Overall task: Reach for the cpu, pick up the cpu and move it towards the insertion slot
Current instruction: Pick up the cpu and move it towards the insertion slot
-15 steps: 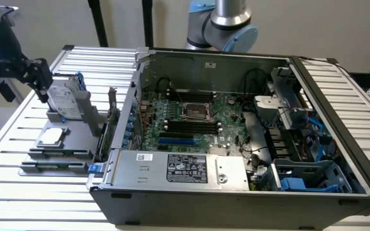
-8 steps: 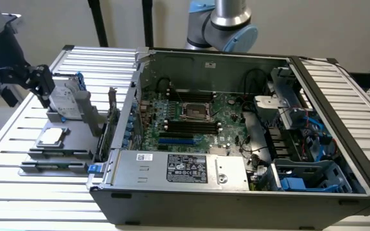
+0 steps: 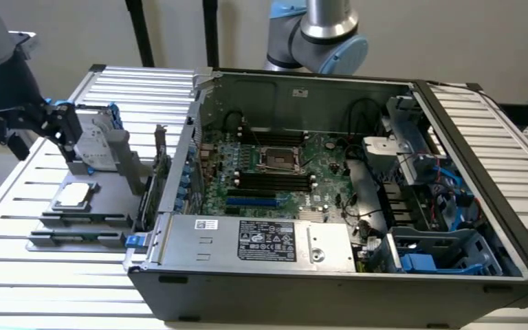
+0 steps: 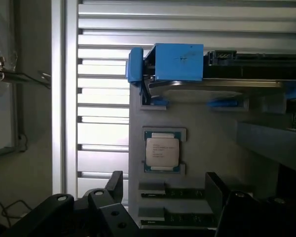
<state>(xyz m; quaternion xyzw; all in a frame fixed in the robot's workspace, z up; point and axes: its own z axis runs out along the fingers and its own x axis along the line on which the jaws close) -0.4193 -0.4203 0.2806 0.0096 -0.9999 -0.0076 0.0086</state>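
Silvery-grey metal tops the cpu (image 3: 73, 195) (image 4: 162, 152), which lies flat in a shallow square recess of a grey tray (image 3: 62, 242) (image 4: 207, 123), printed face up, with a green edge showing round it. Nothing touches the chip. On the same tray, at the end farther from the exterior camera, a silver hard drive (image 3: 94, 141) (image 4: 212, 89) with blue rails stands upright. At the tray's nearer end, two dark narrow boards (image 3: 80, 218) (image 4: 172, 193) sit edge-up in slots.

Above the tray hangs the black gripper (image 3: 39, 137) (image 4: 164, 185), level with the top of the hard drive in the exterior view. Its jaws are spread as wide as they go, wider than the chip, and they hold nothing. In the wrist view the cpu sits beyond the gap between the two fingers (image 4: 113, 183), well clear of both.

The tray rests on a slatted metal table (image 3: 25, 282) (image 4: 103, 133). Just beside the tray, on the exterior view's right, an open computer case (image 3: 337, 289) lies on its side. Inside it is a green motherboard (image 3: 328, 168) carrying the insertion slot (image 3: 278, 159), a square shiny-framed socket with a dark centre, well apart from the tray. Long black memory slots (image 3: 273, 180) run beside the socket, and a labelled metal power supply (image 3: 264, 240) fills the edge of the case nearest the exterior camera.
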